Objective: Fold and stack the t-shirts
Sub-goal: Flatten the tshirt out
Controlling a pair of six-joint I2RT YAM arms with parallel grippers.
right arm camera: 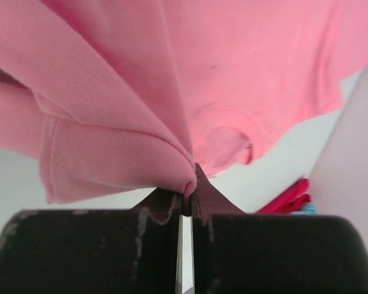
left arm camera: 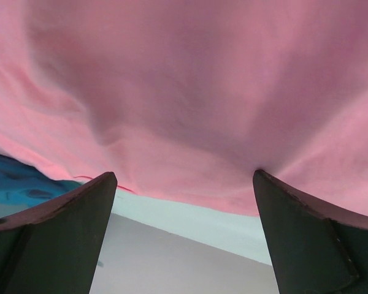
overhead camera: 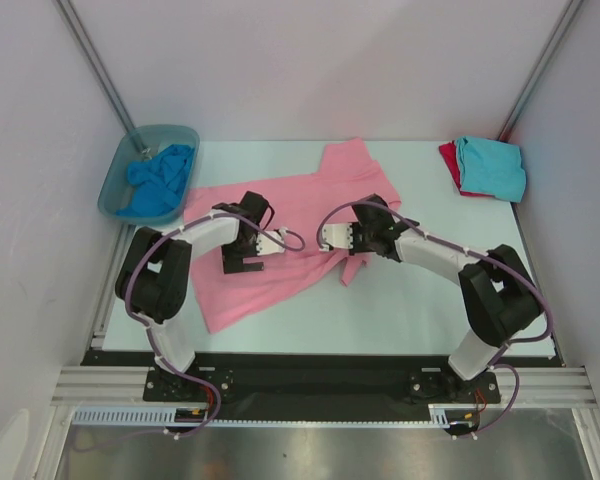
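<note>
Pink t-shirt (overhead camera: pixel 300 200) lies mostly spread out (hem apparently straight).

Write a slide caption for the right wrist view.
Right end effector shut on a fold of the pink tee.

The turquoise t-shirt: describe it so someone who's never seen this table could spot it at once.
On the table, look at the far right corner, where two shirts lie stacked. The turquoise t-shirt is the top one, over a red t-shirt. Unlike the brighter blue t-shirt crumpled in the tub at far left, it is folded flat.
</note>
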